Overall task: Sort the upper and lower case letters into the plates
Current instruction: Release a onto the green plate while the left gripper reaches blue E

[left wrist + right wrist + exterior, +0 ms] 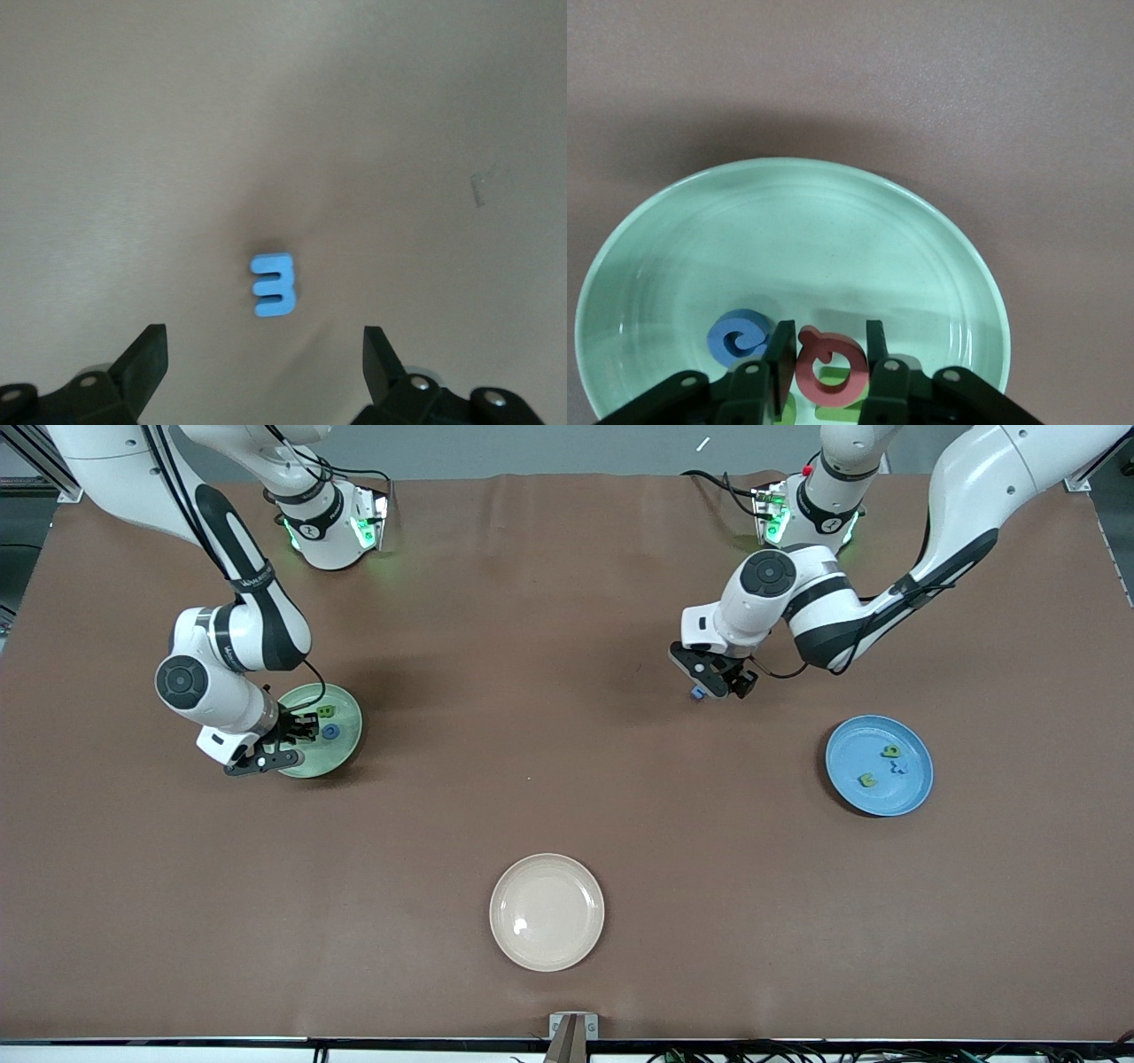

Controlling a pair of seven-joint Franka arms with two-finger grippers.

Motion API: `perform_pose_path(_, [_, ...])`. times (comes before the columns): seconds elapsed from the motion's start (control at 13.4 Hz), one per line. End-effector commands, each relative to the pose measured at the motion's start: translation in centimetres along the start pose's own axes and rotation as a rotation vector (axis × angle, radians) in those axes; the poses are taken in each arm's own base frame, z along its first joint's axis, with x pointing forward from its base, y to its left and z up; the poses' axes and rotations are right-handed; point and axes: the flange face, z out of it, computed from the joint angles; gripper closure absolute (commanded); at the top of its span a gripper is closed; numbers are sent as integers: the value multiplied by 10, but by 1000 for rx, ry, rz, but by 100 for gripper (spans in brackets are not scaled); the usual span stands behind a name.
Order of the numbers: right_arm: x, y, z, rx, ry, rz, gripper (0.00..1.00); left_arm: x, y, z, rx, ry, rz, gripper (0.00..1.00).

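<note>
Front view: my right gripper [301, 732] is low over the mint green plate [347, 735], which holds a green letter [326, 711] and a blue letter [330, 731]. My left gripper [714, 685] hangs over bare table; the sky blue plate [912, 790] holds three letters.

Left wrist view: jaws wide, blue letter piece [273, 285] lying flat between them.

Right wrist view: fingers [778, 359] narrow, flanking a red letter [826, 366] in the plate; whether they grip it I cannot tell.

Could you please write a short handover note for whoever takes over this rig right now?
Left claw: open, over the blue letter on the bare table.
Right claw: over the mint green plate, fingers around a red letter; grip uncertain.
Done: blue and green letters already in the mint plate; three letters in the sky blue plate.
Left: place the red letter, pick up and sort the blue one. Cream plate is empty.
</note>
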Motion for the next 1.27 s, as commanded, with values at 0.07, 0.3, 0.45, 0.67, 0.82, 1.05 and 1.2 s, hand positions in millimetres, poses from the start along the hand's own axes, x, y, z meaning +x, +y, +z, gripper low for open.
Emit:
perform_pose_path(0.07, [4, -2, -6, 10, 16, 1, 0, 13, 12, 28, 9, -6, -39, 12])
perform_pose_path(0.3, [6, -4, -15, 10, 11, 0, 0, 17, 18, 35, 16, -13, -97, 25])
perform_pose_path(0.45, [14, -8, -37, 12, -18, -3, 0, 18, 16, 34, 20, -9, -114, 33])
perform_pose_path(0.67, [22, -5, -91, 30, -33, 14, 0, 18, 13, 33, 24, -8, -128, 36])
perform_pose_path(0.82, [20, -5, -127, 70, -19, 44, 0, 18, 10, 33, 25, -7, -134, 36])
perform_pose_path(1.05, [26, 12, -194, 80, -46, 82, 0, 16, 0, 37, 48, -2, -125, 36])
perform_pose_path(1.2, [30, 32, -248, 89, -59, 122, 0, 16, 0, 38, 49, -2, -121, 36])
